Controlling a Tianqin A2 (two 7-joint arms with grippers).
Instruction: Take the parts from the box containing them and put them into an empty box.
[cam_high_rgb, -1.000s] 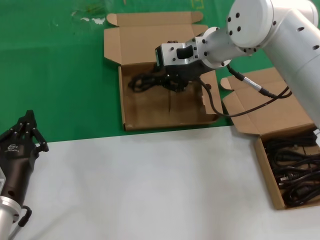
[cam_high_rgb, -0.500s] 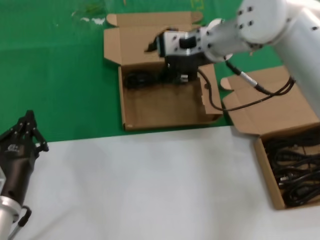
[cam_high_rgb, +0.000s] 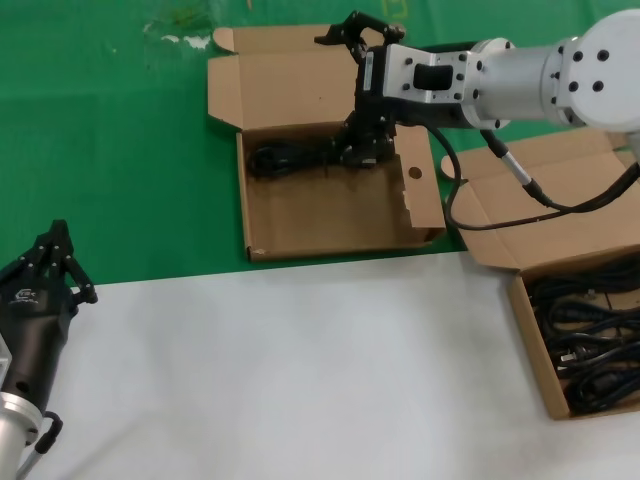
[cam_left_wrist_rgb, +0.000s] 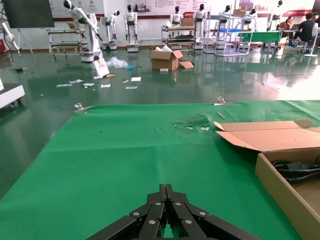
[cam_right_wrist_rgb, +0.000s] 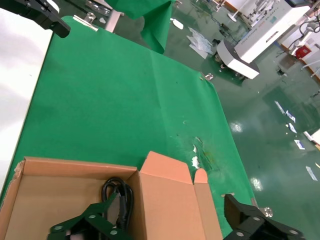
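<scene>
A wide, shallow brown cardboard box with round-holed flaps (cam_high_rgb: 330, 205) lies open on the green cloth (cam_high_rgb: 110, 150). One coiled black power cable (cam_high_rgb: 290, 158) rests against its far wall, under the lid hinge; the rest of its floor is bare. The right gripper (cam_high_rgb: 352, 30) stands above the lid at the box's far edge, fingers spread and empty, apart from the cable. Its delivery thus appears complete, and the arm seems free to return.

A narrower brown cardboard box with a plain lid (cam_high_rgb: 525, 330) sits on the white tabletop (cam_high_rgb: 280, 370) at the robot's right. It holds several more coiled black cables (cam_high_rgb: 590, 345), tangled together, so most of the transfer remains. By judgement, the task is at an early stage: one part moved, many left.

The left gripper (cam_high_rgb: 55, 262) is parked low at the near left, over the edge of the white surface, fingers closed to a point and holding nothing.

The head view alone shows both boxes and the count of cables. The left wrist view shows the closed fingertips (cam_left_wrist_rgb: 165, 192) and a side-on glimpse of the cable lying low inside the wide box's wall. The right wrist view confirms the open jaws, with the cable's loop (cam_right_wrist_rgb: 117, 192) on the box floor below one finger (cam_right_wrist_rgb: 87, 222).
</scene>
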